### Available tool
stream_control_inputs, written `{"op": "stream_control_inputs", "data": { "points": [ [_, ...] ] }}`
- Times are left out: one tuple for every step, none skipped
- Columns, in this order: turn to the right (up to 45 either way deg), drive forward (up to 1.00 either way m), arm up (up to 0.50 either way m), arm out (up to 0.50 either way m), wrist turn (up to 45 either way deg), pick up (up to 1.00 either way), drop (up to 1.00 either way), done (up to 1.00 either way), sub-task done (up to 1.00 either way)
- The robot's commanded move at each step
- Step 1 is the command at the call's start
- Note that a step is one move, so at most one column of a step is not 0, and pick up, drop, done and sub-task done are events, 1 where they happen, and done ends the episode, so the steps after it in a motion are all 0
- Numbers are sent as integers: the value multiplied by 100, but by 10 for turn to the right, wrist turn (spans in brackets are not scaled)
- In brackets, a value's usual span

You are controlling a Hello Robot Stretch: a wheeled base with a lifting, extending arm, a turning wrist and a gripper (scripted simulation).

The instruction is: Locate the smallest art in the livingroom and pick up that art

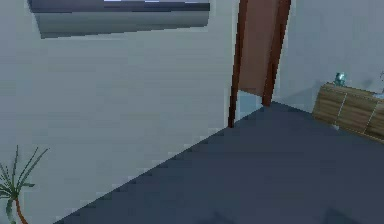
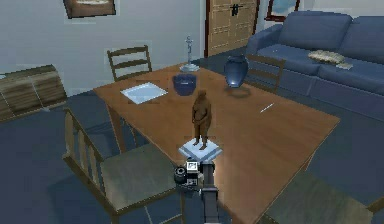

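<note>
A brown figure statue stands upright on a flat white-and-blue base near the front edge of the wooden table. A thin grey statuette rises at the table's far side. A framed picture hangs on the wall at the arm side view's top left. My arm comes up from the bottom edge, and the gripper sits just below the statue's base at the table edge. I cannot tell whether it holds anything.
The table also bears a blue bowl, a blue vase, a white sheet and a pen. Chairs ring it, with a blue sofa behind. The forward view has a wall frame, a brown door, a dresser and a plant.
</note>
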Motion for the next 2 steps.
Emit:
{"op": "stream_control_inputs", "data": {
  "points": [
    [0,0,10,0,0,0,0,0,0],
    [0,0,0,0,0,0,0,100,0]
  ]
}}
